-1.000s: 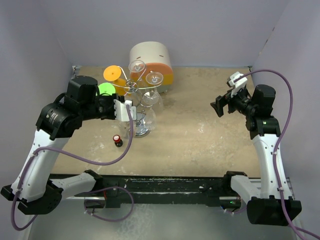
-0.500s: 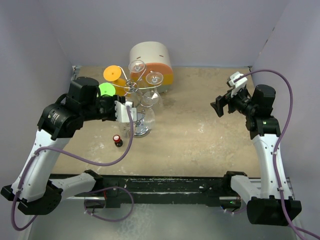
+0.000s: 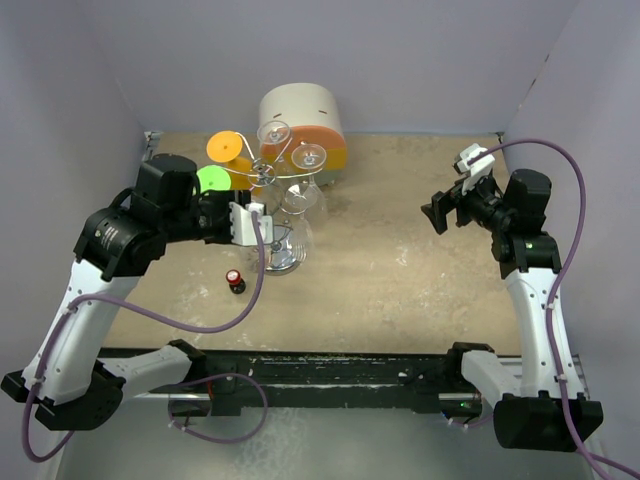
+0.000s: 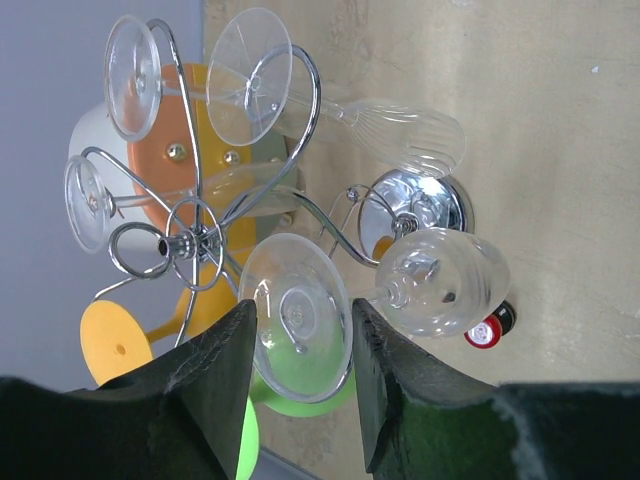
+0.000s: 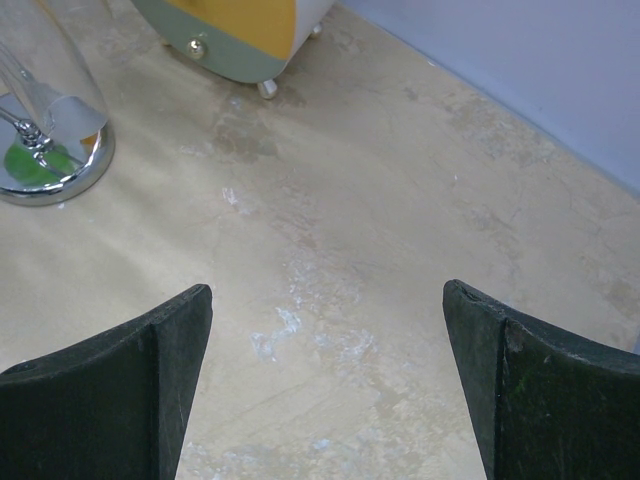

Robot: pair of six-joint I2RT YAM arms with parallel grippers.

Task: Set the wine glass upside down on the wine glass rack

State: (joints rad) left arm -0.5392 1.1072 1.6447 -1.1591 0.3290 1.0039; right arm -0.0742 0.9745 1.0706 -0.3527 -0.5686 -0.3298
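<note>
One wine glass rack is counted, with four clear glasses seen at it. One orange glass, one green glass, one small red-capped bottle and one white-and-orange drum are counted.

We see the left gripper, left of centre in the overhead view, with jaws parted wider than a second ago and shifted slightly leftward from the wine glass on the wine glass rack.

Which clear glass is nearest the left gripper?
The wine glass whose round foot the left gripper straddles; the others hang farther around the rack.
</note>
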